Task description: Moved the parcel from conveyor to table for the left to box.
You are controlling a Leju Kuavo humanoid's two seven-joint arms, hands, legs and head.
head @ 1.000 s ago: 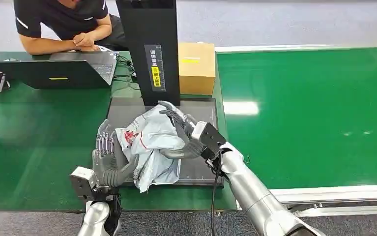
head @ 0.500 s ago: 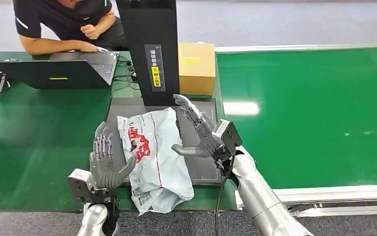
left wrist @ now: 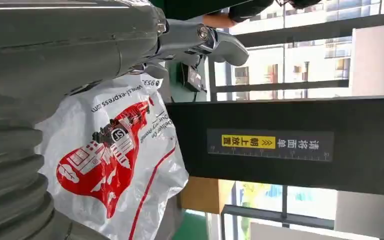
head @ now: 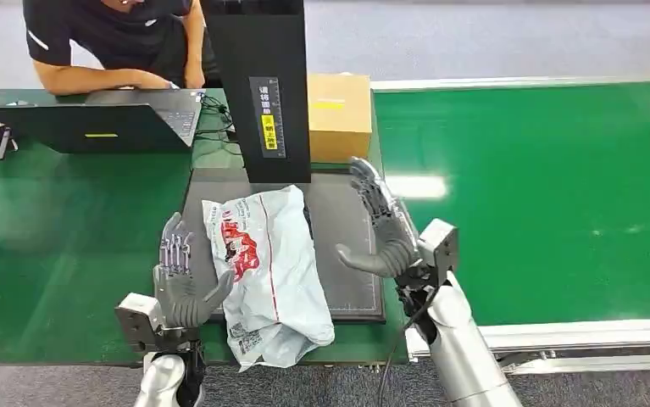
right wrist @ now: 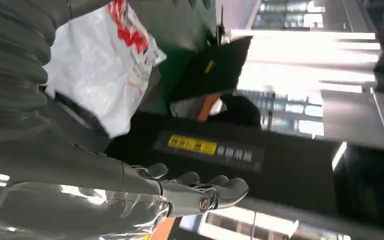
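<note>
A white plastic parcel [head: 266, 271] with red print lies flat on the dark mat [head: 347, 229], its near end hanging over the mat's front edge. The parcel [left wrist: 114, 165] shows close in the left wrist view, and the parcel [right wrist: 99, 65] also appears in the right wrist view. My left hand [head: 181, 275] stands open just left of the parcel, fingers up, thumb close to its edge. My right hand [head: 385, 229] is open over the mat's right side, apart from the parcel, fingers spread.
A black post [head: 262, 85] with a yellow label stands at the mat's far edge. A cardboard box [head: 338, 114] sits behind it. A laptop [head: 92, 123] and a person [head: 109, 38] are at the far left. The green conveyor [head: 541, 195] runs on the right.
My right hand let go of the crumpled parcel and drew back to the right. The parcel dropped and spread flat on the mat. My left hand barely moved.
</note>
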